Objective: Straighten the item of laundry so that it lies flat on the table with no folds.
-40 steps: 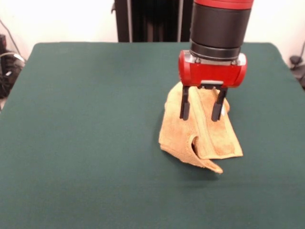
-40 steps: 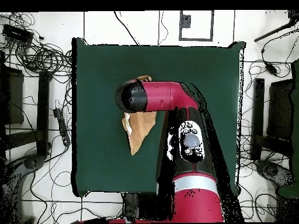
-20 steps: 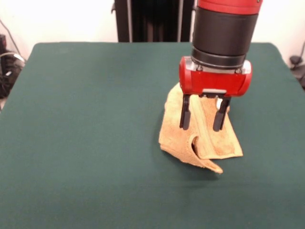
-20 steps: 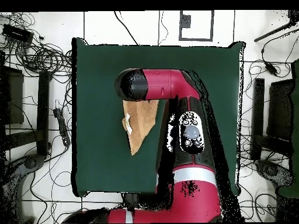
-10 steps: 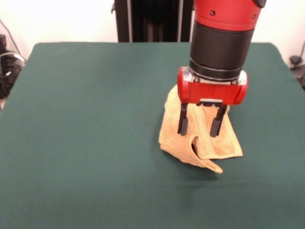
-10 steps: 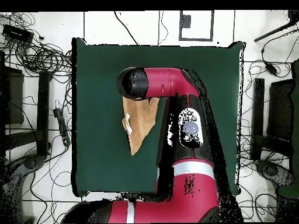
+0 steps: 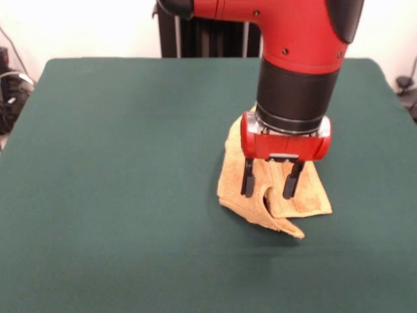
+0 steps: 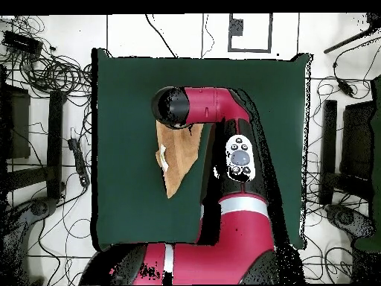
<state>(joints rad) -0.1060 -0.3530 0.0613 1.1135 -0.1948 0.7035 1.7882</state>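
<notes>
Orange-tan terry cloth, a small hand towel (image 7: 277, 189), lies crumpled on a dark green felt-topped table (image 7: 117, 163). Seen from the front, the towel sits toward 3 o'clock of the table's centre, well away from every edge. It is folded over on itself: a raised fold runs down its middle, and one corner curls out toward 5 o'clock, lifted slightly off the felt. A woven band shows along the fold.

A red and black robot arm comes down from 12 o'clock over the towel. Its gripper (image 7: 268, 182) points straight down, with two thin black fingers (image 7: 247, 177) spread apart, one at either side of the raised fold. The fingers hold nothing; whether their tips touch the cloth cannot be told.

From overhead, the towel (image 8: 178, 160) shows as a long tapering wedge whose point aims toward 6 o'clock, with a small white label (image 8: 161, 158) at its 9 o'clock edge. The arm's wrist covers the towel's 12 o'clock end.
</notes>
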